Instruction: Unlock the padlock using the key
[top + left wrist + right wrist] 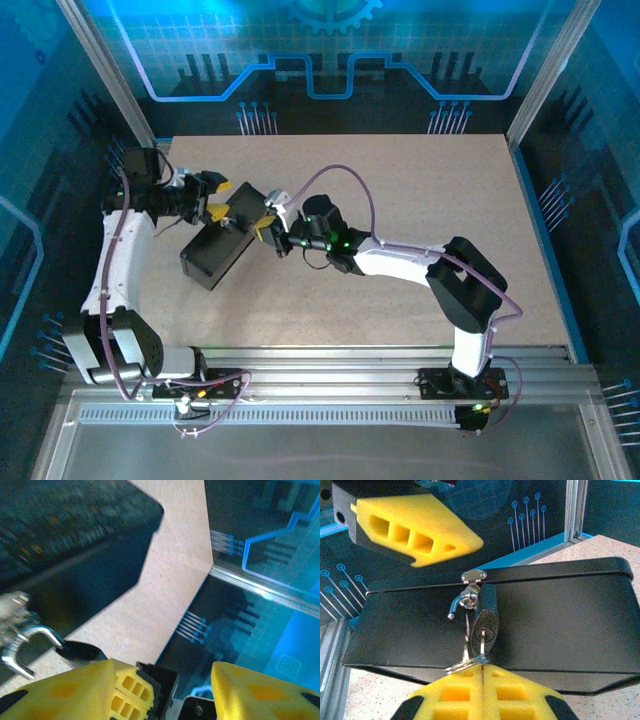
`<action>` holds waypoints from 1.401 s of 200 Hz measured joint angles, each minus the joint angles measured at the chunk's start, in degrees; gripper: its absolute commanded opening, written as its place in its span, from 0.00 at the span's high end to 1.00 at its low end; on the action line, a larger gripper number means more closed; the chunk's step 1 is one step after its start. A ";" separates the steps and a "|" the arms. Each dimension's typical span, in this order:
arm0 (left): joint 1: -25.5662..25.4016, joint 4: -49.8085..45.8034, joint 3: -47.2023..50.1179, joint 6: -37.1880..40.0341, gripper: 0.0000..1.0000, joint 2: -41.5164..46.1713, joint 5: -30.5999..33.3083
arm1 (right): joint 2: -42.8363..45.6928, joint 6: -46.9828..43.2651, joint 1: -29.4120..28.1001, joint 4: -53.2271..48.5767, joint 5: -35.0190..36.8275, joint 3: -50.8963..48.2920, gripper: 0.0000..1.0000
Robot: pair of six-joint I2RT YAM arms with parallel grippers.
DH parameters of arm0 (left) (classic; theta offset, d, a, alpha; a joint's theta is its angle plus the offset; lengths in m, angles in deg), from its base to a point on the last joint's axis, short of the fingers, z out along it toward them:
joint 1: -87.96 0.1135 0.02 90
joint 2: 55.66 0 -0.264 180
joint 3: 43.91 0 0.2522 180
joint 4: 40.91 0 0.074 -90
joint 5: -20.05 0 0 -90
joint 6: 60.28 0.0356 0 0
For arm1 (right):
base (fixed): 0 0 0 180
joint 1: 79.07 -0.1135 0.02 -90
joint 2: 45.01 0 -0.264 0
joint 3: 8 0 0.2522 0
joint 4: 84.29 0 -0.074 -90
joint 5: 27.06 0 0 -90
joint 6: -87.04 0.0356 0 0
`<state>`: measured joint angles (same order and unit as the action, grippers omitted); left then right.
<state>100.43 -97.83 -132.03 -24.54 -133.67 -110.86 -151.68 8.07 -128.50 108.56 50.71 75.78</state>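
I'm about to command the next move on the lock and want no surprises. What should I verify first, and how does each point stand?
1. Is the key seated in the padlock? Ok.
2. Is the right hand shut on the key? Ok.
3. Is the free end of the shackle out of the body? Ok, it looks released.
4. Is the shackle clear of the hasp? Not ok, it is hooked through.
5. Is the left hand open and holding nothing? Ok.
6. Is the box steadied against a pull? Cannot tell.
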 measured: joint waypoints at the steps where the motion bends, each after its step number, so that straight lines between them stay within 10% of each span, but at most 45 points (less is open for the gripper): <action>1: 0.24 -0.09 -0.07 0.33 0.47 -0.04 0.24 | -0.07 0.02 0.00 -0.09 -0.02 0.09 1.00; 92: 5.07 -10.67 -4.55 21.68 0.51 -2.47 22.60 | -4.83 2.56 0.37 -6.10 -1.55 6.60 1.00; 280: 4.87 -12.48 0.63 29.38 0.62 -3.78 22.29 | -9.40 -4.70 6.10 -34.05 -12.26 25.81 0.67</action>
<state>105.30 -110.31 -131.40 4.83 -137.46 -88.57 -161.08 3.37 -122.40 74.51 38.45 101.59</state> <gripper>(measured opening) 0.383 0.327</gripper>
